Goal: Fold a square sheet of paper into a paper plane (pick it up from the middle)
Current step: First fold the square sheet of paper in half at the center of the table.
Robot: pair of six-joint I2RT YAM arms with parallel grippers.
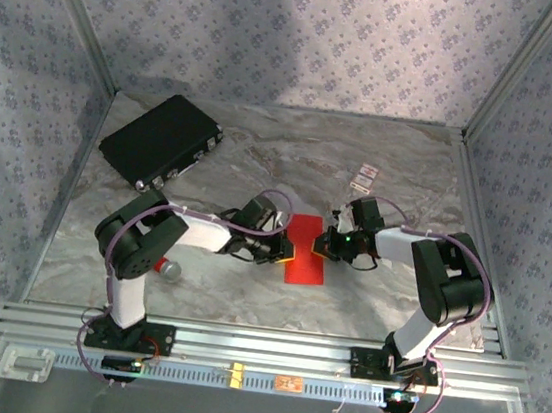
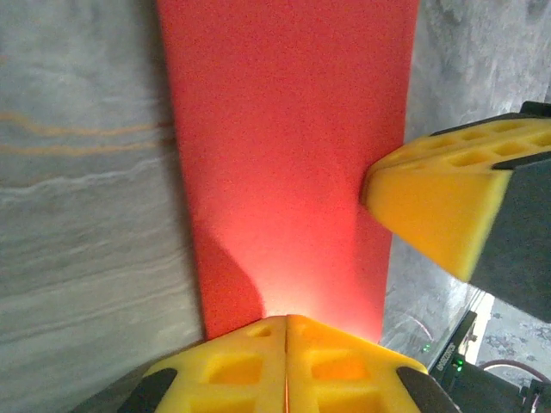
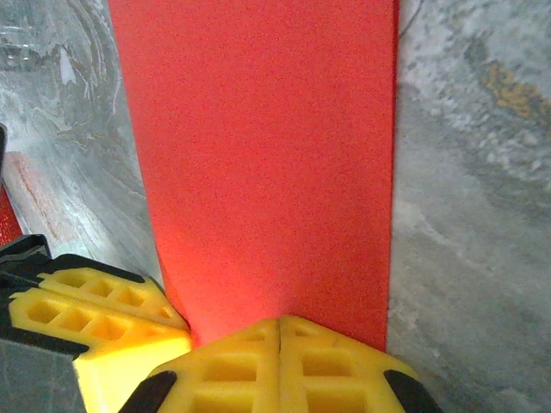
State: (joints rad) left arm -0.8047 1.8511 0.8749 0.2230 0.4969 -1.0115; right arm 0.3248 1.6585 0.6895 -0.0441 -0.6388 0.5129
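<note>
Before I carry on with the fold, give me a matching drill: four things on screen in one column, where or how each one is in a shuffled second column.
Things:
1. red paper
2. black case
3. left gripper
4. small white cards

Place or state:
A. far left, lying at an angle
B. shut, tips at the paper's edge
C. far side, right of centre
D. lying flat in the centre

Pairs: 1-D, 2-A, 3-B, 4-C

Top cam: high, behind arm bases, looks down over whole table. Wrist cams: v. close, both share red paper.
</note>
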